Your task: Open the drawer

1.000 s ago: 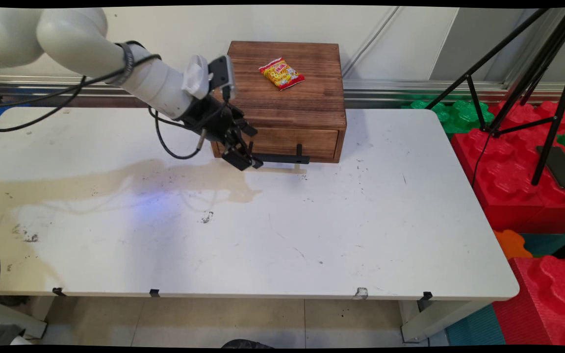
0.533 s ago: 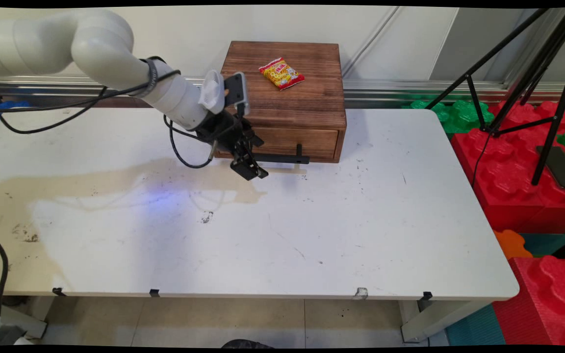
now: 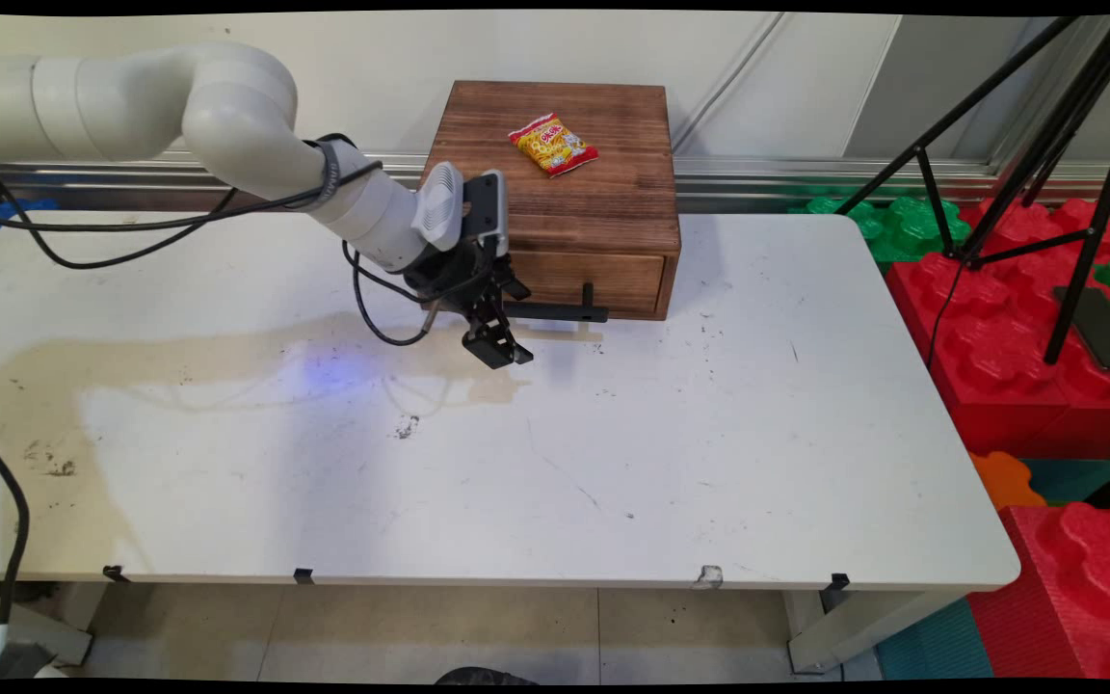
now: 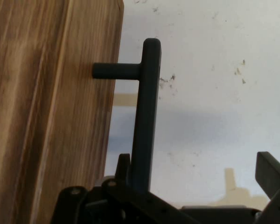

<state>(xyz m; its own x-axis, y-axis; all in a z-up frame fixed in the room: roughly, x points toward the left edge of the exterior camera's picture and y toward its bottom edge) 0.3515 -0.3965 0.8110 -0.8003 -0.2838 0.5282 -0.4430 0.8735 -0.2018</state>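
**Open gripper straddling the drawer handle**

The gripper [image 3: 497, 345] hangs low over the table [image 3: 613, 463] with its fingers spread wide apart; the black handle [image 4: 147, 116] runs between them, close beside one finger [image 4: 123, 165]. Behind it stands the wooden drawer box [image 3: 603, 222], its drawer closed. A snack packet [image 3: 552, 145] lies on top.
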